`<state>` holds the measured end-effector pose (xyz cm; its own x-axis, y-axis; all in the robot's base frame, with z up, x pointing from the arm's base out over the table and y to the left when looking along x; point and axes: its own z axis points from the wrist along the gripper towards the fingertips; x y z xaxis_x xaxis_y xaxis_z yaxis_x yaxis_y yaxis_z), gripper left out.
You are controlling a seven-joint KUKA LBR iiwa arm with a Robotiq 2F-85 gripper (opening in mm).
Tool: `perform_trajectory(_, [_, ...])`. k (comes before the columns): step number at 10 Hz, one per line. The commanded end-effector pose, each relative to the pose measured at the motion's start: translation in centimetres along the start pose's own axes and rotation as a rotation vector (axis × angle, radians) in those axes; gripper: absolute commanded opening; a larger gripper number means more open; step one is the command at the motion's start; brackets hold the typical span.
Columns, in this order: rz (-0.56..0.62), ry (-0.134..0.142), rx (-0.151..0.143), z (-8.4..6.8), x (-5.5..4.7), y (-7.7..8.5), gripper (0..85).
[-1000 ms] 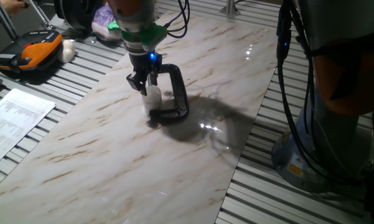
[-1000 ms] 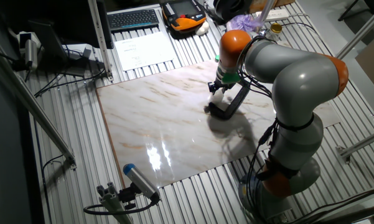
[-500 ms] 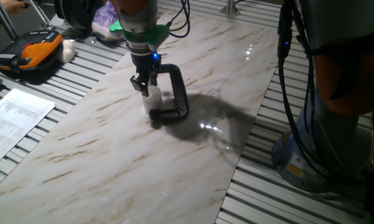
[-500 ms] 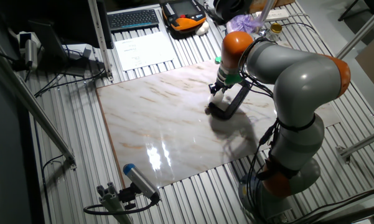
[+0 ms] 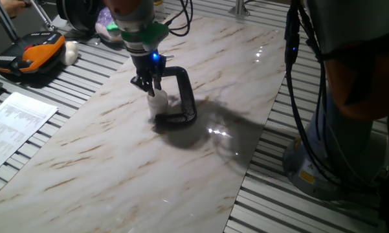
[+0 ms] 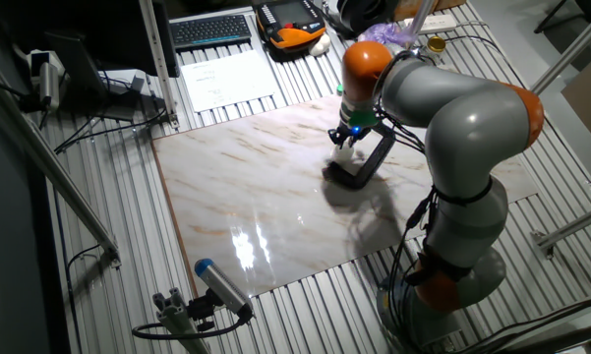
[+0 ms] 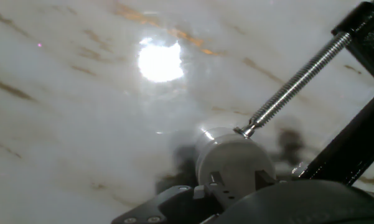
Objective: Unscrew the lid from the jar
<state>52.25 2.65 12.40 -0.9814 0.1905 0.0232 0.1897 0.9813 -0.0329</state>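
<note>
The small white jar (image 5: pixel 158 107) stands on the marble board (image 5: pixel 116 168), held in the black C-clamp (image 5: pixel 185 97). In the hand view the clamp's metal screw (image 7: pixel 299 78) touches the whitish round lid (image 7: pixel 233 155) from the right. My gripper (image 5: pixel 150 89) hangs straight above the jar, its fingers close together and down at the lid (image 5: pixel 156 96). In the other fixed view the gripper (image 6: pixel 346 138) stands over the jar (image 6: pixel 348 150) beside the clamp (image 6: pixel 369 162). The jar's body is hidden under the lid in the hand view.
An orange and black device (image 5: pixel 29 55) and a printed sheet (image 5: pixel 13 123) lie on the slatted table to the left. A purple bag (image 5: pixel 107 22) sits behind the arm. The robot's base and cables (image 5: pixel 336 129) stand at the right. A keyboard (image 6: pixel 211 29) is at the back.
The hand has turned about its own axis over the jar; its blue light has shifted left. The jar and the clamp have stayed in place.
</note>
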Motion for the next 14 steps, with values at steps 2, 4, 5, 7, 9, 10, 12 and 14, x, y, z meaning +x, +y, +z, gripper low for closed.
perform_trajectory(2, [0.665,0.006,-0.058,0.0,0.01,-0.02,34.0])
perform_trajectory(4, [0.697,0.012,-0.049,-0.22,0.18,-0.11,51.0])
perform_trajectory(5, [0.786,0.017,-0.046,-0.26,0.22,-0.1,51.0])
perform_trajectory(7, [1.045,0.009,-0.055,-0.07,0.1,-0.03,17.0])
perform_trajectory(9, [1.2,0.01,-0.084,-0.03,0.25,-0.08,17.0])
perform_trajectory(10, [1.204,0.007,-0.066,-0.28,0.47,-0.2,17.0])
perform_trajectory(12, [1.276,0.002,-0.038,-0.5,0.46,-0.2,17.0])
perform_trajectory(14, [1.388,0.002,-0.047,-0.4,0.4,-0.15,34.0])
